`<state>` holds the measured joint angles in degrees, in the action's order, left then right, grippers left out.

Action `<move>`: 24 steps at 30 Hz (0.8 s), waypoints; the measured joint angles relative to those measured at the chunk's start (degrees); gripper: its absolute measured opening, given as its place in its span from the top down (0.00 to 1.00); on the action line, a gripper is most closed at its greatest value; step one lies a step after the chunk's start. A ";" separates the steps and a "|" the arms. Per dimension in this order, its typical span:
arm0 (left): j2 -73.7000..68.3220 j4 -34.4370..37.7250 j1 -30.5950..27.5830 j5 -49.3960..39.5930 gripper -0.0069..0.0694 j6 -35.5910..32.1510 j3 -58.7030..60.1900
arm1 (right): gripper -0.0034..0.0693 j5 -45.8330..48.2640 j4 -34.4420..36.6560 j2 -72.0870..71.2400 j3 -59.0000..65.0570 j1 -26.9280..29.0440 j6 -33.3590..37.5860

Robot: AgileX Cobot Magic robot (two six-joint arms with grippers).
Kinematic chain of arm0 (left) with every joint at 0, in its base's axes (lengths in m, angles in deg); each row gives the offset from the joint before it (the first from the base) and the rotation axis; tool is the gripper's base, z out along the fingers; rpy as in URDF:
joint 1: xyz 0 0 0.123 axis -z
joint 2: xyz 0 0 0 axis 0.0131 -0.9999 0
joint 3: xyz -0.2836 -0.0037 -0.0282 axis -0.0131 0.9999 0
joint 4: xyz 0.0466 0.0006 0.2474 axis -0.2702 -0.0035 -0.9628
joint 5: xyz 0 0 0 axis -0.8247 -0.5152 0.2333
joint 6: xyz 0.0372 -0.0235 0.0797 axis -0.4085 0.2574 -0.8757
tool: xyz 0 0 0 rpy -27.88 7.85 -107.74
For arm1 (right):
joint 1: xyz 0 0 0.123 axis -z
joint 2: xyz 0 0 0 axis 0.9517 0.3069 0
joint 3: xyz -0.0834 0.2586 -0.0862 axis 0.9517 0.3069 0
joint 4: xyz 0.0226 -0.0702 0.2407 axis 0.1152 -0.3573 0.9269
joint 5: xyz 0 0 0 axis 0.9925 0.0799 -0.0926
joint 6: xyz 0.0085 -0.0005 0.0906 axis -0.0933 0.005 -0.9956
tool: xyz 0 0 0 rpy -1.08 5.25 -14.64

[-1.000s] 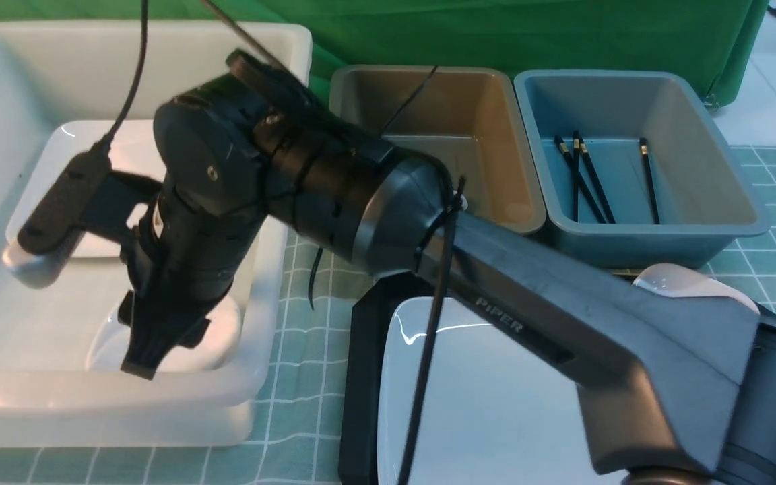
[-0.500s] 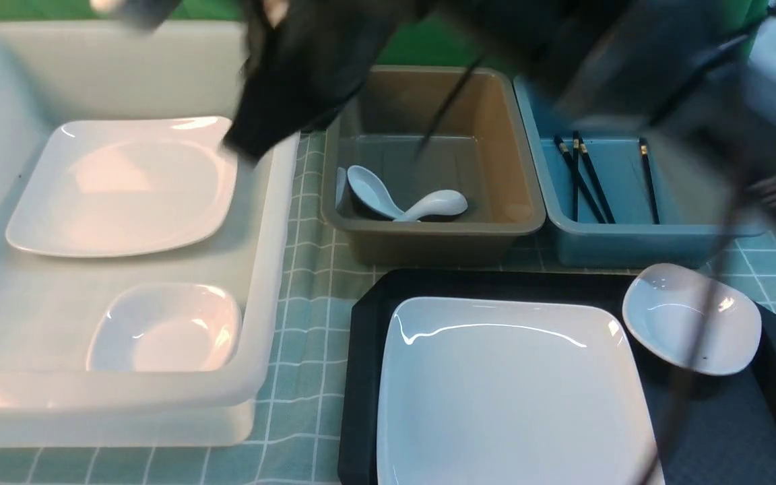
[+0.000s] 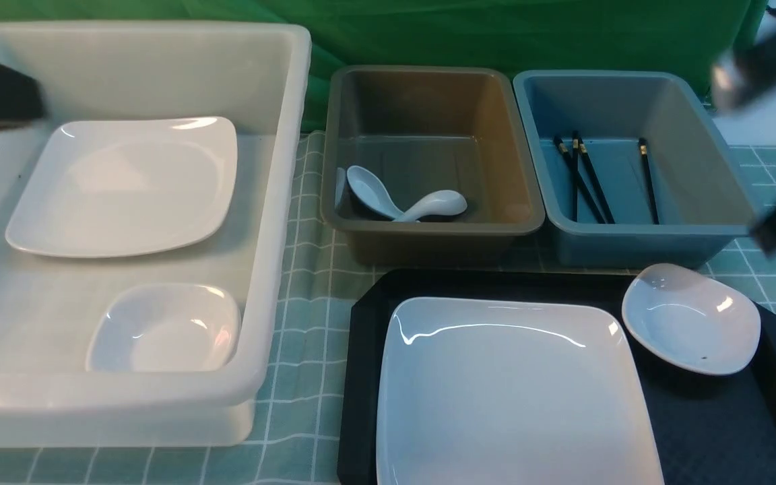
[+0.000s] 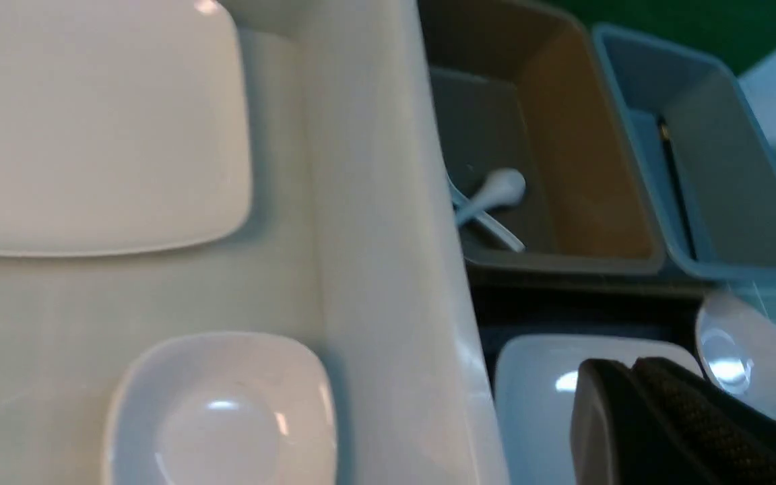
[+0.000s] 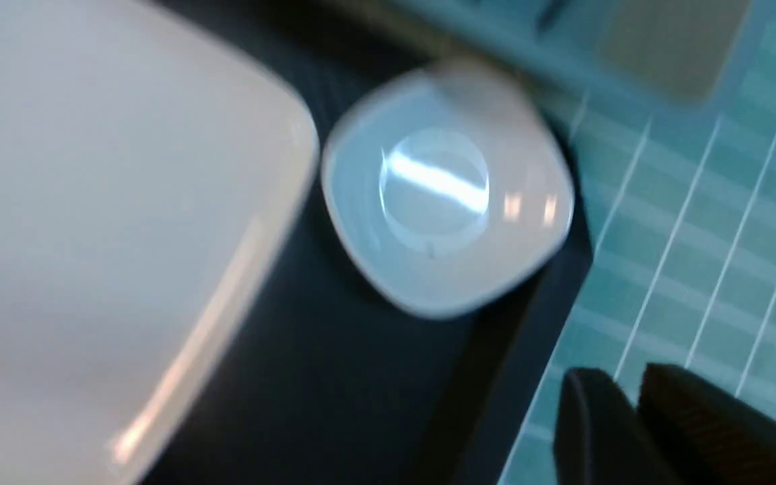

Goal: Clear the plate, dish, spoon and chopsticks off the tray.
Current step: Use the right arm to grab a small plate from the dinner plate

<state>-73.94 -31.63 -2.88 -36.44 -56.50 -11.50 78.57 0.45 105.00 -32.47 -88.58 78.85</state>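
On the tray [image 3: 361, 364] the plate [image 3: 509, 397] lies left of the dish [image 3: 691, 318] (at the far right corner), behind it the left bin [image 3: 502, 135] holds spoons [image 3: 405, 199], the right bin [image 3: 704, 148] chopsticks [image 3: 587, 178], and a tub [image 3: 280, 202] stands farther left.

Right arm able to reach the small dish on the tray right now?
Likely yes. The small dish sits uncovered in the tray's far right corner, nothing on or over it, and the right gripper hangs just off that corner.
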 joint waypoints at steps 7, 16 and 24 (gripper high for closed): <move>-9.28 -6.68 19.34 5.56 0.89 4.22 1.59 | 0.25 -19.33 1.35 3.59 16.39 1.85 0.44; -13.43 -12.87 24.71 7.39 0.89 10.11 1.65 | 0.22 -28.36 1.48 13.57 17.35 1.85 0.44; -13.43 -20.36 24.71 7.81 0.89 15.23 1.65 | 0.22 -32.88 1.59 17.55 17.35 1.91 0.70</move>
<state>-87.37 -51.99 21.83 -28.64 -41.27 -9.85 45.69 2.04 122.55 -15.12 -86.67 79.56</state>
